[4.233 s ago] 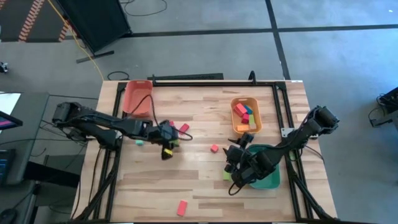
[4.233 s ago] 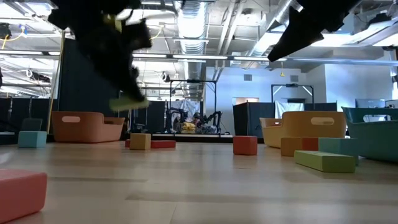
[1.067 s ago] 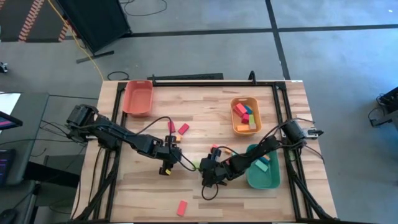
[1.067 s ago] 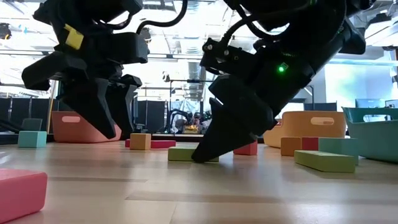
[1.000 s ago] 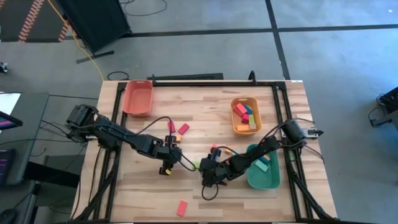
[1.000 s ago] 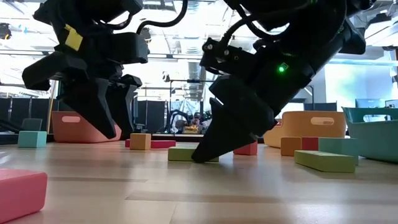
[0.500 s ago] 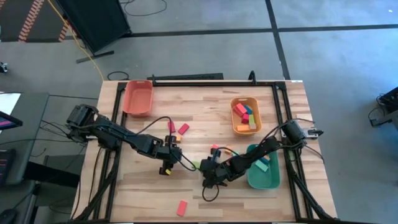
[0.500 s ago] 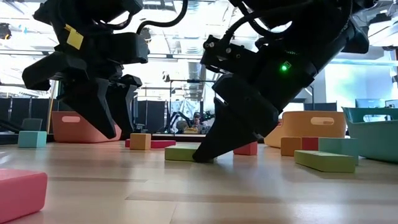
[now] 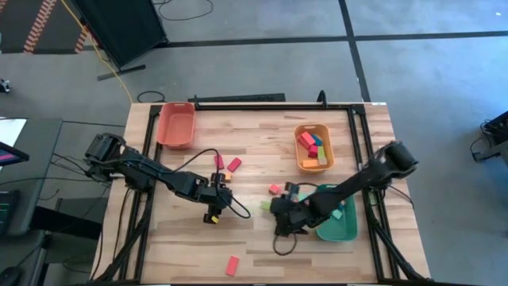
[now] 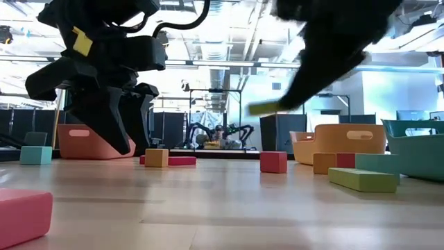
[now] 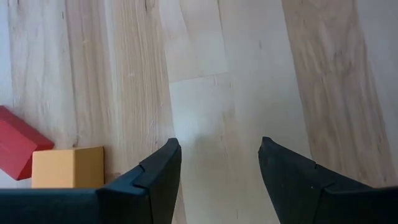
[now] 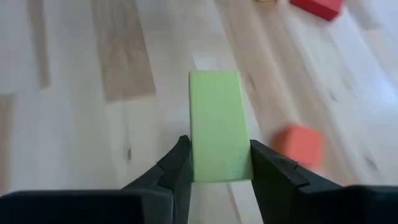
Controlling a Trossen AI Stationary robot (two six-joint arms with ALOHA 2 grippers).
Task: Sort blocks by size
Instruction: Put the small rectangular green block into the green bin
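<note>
My right gripper [image 9: 271, 207] is shut on a light green bar block [image 12: 214, 118] and holds it above the table's middle; in the low view the green block [image 10: 263, 107] hangs blurred, well above the wood. My left gripper [image 9: 215, 209] stands open, low over the table left of centre, nothing between its fingers [image 11: 217, 155]. An orange cube [image 11: 68, 167] and a red block [image 11: 15, 149] lie flat on the wood just beside it. A red cube [image 9: 274, 189] lies near the right gripper, and a pink block [image 9: 232, 264] lies near the front edge. My right gripper pinches the green block's two long sides at its near end [image 12: 216, 167] between its two fingers. The fingers slant down from the table's right and lie along the block, which juts out ahead of them. The block is lifted clear of the table.
A red-orange tray [image 9: 176, 125] stands at the far left. An orange tray [image 9: 313, 148] with several blocks stands at the far right. Just in front of it is a green tray [image 9: 340, 226]. Two pink-red blocks [image 9: 232, 164] lie left of centre, and a long green bar [image 10: 363, 179] lies on the table.
My right gripper has taken hold of the green block, which lay flat on the table, and has risen with it toward the table's right edge. The block is now lifted clear.
</note>
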